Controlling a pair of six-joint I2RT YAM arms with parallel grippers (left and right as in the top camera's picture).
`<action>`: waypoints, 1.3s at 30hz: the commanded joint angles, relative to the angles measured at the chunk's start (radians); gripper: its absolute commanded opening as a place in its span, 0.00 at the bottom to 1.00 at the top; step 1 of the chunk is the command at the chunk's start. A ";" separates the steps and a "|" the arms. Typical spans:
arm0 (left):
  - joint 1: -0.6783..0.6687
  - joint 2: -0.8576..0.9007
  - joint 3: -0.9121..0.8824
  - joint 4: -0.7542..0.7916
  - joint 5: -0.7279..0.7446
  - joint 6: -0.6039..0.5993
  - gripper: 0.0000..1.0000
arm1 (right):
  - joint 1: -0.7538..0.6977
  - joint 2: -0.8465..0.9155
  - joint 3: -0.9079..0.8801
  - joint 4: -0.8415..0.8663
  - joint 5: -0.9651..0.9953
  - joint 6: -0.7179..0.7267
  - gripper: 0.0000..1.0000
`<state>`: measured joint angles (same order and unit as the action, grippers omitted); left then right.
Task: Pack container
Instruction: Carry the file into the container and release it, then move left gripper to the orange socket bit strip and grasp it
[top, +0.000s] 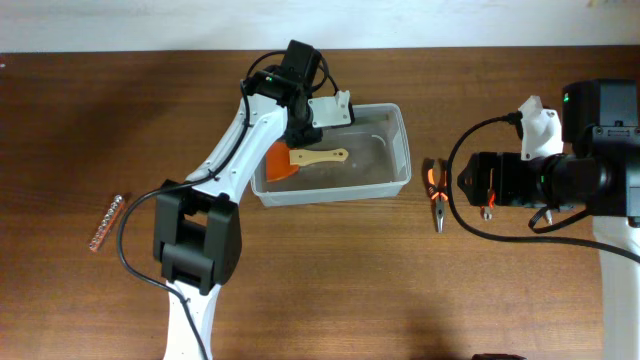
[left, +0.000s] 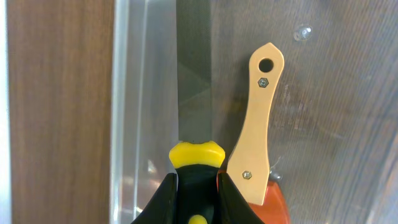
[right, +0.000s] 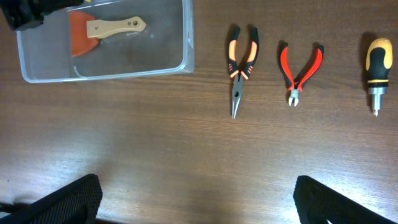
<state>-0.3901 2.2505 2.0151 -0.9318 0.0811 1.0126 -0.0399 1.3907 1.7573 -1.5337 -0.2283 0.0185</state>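
Bench (top: 330, 280): brown wood, carrying everything here.
Right gripper (right: 198, 183): jaws spread wide, holding nothing; it hangs over the bench well to the right of the container (top: 380, 165), clear of it.
Loose tools: orange-and-black pliers (right: 239, 65) lie just beside the container's right end, with the nose toward the near side. Red cutters (right: 300, 67) come next on the right. A yellow-and-black screwdriver (right: 377, 65) lies farthest from the container.
Bit strip (top: 105, 222): a small beaded strip, well to the left of the container and nearer than it.
Container, place: mid-bench, on the far half, between the two arms.
Container, axis: the long side runs left to right, the open top faces up, and the left end sits slightly nearer than the right.
Container, contents: a scraper (top: 305, 158) lies flat on the floor. Its orange blade is toward the left end and its wooden handle points toward the right end.
Left gripper (top: 300, 128): above the far left corner of the container, closed on the handle of the flat-bladed tool (left: 194, 74).
Flat-bladed tool: yellow-and-black handle, flat grey blade. The blade runs along the inside of the container's far wall (left: 134, 93), close beside the scraper handle (left: 258, 118) and roughly parallel to it, pointing toward the right end. I cannot tell whether the blade touches the floor.
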 joint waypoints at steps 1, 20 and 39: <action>0.000 0.036 -0.007 0.008 0.028 -0.025 0.06 | -0.007 -0.002 0.004 0.000 0.005 -0.003 0.99; 0.003 -0.115 0.175 -0.335 -0.150 -0.216 0.99 | -0.007 -0.002 0.004 -0.007 0.005 -0.003 0.99; 0.573 -0.178 0.133 -0.701 -0.076 -0.893 0.78 | -0.007 -0.002 0.004 -0.026 0.005 -0.003 0.99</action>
<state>0.0963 2.0624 2.1754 -1.6161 -0.0071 0.2684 -0.0399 1.3907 1.7573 -1.5562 -0.2283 0.0181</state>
